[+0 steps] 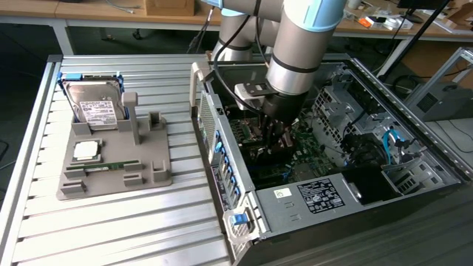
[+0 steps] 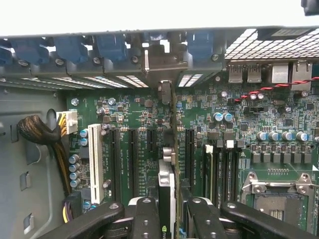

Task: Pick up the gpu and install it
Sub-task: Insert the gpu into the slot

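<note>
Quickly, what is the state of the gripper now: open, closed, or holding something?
Gripper: closed on the gpu, holding it edge-on, upright over the motherboard slots inside the computer case.

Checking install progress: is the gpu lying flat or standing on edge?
On edge: the gpu stands upright between the hand's fingers, above the motherboard slots.

Robotics lab, cluttered workbenches (image 1: pixel 414 25), aluminium-slat table (image 1: pixel 111 221)
</note>
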